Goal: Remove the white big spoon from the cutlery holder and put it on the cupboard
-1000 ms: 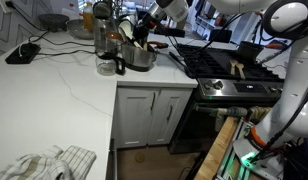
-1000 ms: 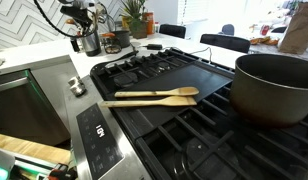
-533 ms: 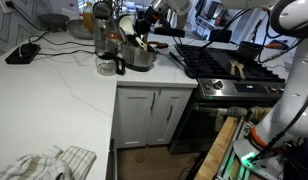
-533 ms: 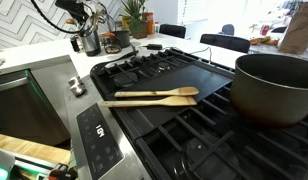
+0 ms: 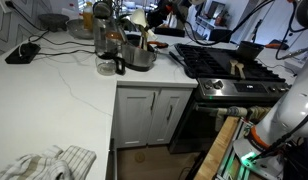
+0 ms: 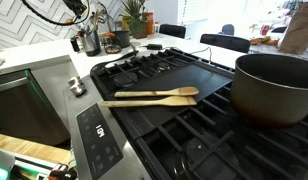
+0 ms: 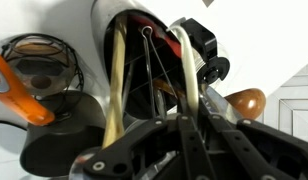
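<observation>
The cupboard point(image 5: 54, 90) is waiting on the left with no spoon on its stone top, so the placing is not yet done. Further right, the metal pot point(image 5: 140, 57) is holding wooden utensils. Above it the gripper point(image 5: 157, 17) is apparently clenching the white spoon point(image 7: 190, 88) by its handle, the spoon now clear of the pot.

No text, label, brand or number is legible to me in any view. In an exterior view the stove's control panel point(image 6: 94, 128) carries small pale marks, but they are too small and blurred for me to read. The brown paper bag point(image 6: 297, 28) at the far edge is likewise too blurred to tell whether it bears print.
</observation>
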`<state>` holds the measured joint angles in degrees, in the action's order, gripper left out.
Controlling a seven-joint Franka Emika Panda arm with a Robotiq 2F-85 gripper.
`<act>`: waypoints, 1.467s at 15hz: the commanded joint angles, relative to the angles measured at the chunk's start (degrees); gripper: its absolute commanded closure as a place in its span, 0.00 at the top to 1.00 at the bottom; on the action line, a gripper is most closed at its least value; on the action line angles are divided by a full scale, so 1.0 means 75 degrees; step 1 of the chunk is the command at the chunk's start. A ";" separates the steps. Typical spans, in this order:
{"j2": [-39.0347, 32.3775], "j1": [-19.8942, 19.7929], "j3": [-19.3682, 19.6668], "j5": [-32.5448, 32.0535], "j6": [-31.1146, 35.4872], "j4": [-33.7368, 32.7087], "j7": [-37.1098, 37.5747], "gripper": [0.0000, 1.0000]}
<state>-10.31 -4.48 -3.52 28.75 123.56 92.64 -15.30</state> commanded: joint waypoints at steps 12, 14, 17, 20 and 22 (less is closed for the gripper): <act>0.2799 -0.0241 0.1582 0.0696 0.0154 0.3210 0.0031 0.02; 0.2759 -0.0261 0.1841 0.1068 0.0158 0.3338 -0.0104 0.02; 0.2459 -0.0320 0.2145 0.1823 0.0106 0.3388 -0.0316 0.02; 0.2016 -0.0437 0.2322 0.2560 -0.0002 0.3387 -0.0577 0.02; 0.1677 -0.0557 0.2374 0.3002 -0.0117 0.3346 -0.0712 0.02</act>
<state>5.60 -7.42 13.55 46.12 123.67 117.82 -17.93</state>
